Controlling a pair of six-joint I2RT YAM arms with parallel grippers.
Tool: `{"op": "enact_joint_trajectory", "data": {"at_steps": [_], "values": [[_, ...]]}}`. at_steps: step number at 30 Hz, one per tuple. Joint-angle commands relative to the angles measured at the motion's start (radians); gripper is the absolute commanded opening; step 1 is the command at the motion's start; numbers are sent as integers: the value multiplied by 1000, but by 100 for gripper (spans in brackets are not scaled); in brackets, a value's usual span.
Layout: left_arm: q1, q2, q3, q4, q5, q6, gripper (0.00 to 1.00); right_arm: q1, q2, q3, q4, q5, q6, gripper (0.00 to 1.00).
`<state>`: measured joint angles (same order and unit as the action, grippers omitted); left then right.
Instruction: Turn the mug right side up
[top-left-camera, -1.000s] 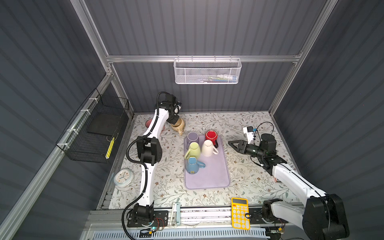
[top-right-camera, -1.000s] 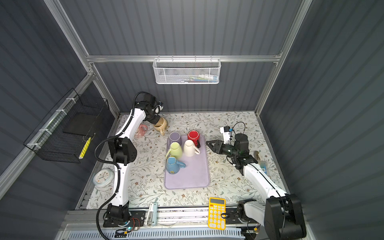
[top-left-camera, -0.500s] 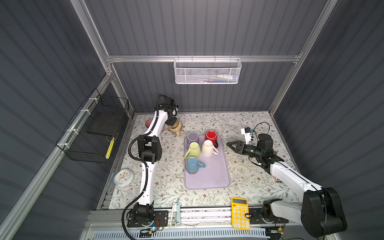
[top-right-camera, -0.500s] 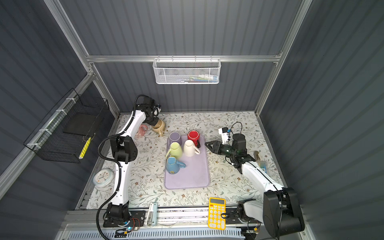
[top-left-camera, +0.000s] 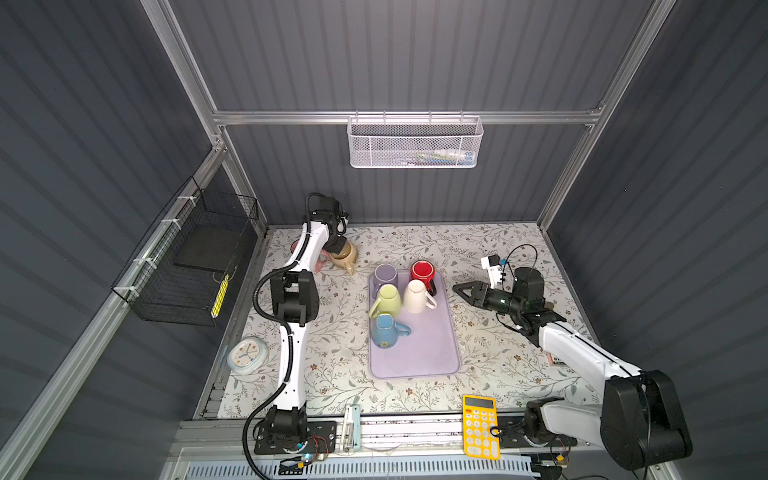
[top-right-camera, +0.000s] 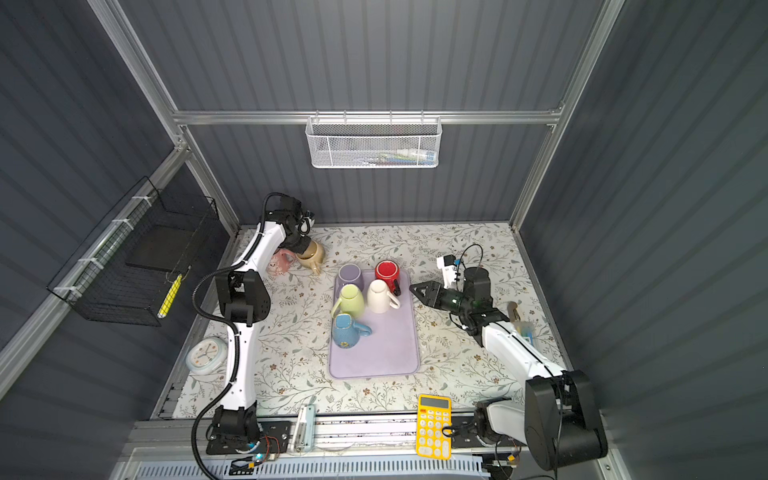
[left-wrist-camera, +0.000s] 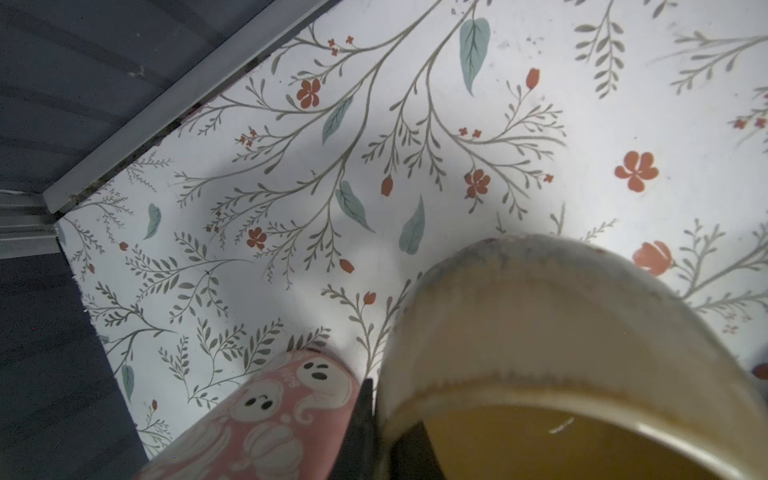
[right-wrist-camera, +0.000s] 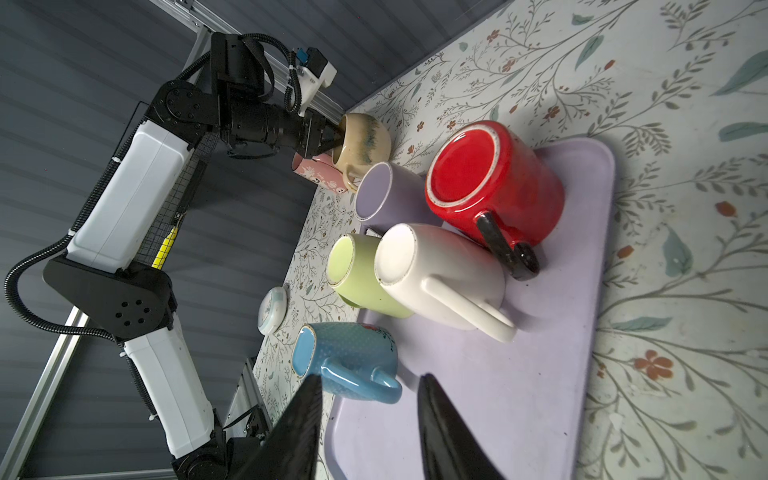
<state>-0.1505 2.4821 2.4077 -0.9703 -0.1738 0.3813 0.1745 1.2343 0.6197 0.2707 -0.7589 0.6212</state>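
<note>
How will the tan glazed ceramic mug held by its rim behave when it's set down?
Probably stiff and fairly heavy: the tan glazed ceramic mug looks thick-walled. The left end effector pinches only its rim, so the glaze might slip. Released tilted, its rounded belly could roll.

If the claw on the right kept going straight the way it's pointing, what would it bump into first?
Most likely the black handle of the red mug on the tray, or the white mug just beside it. The open right gripper points at that spot, though its height is unclear.
</note>
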Motion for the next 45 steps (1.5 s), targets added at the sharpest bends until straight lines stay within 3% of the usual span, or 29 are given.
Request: {"op": "enact_joint_trajectory", "data": {"at_steps": [1, 17, 39, 45], "values": [[5, -58, -48, 16, 4, -12, 0, 6, 2, 7, 20, 4, -1, 40], [15, -175, -222, 31, -24, 0, 0, 7, 6, -10, 28, 7, 3, 40], [46, -250, -256, 10, -47, -38, 0, 7, 46, -4, 29, 5, 0, 40], [45, -212, -210, -12, -40, -46, 0, 6, 64, -2, 42, 4, 7, 40]]}}
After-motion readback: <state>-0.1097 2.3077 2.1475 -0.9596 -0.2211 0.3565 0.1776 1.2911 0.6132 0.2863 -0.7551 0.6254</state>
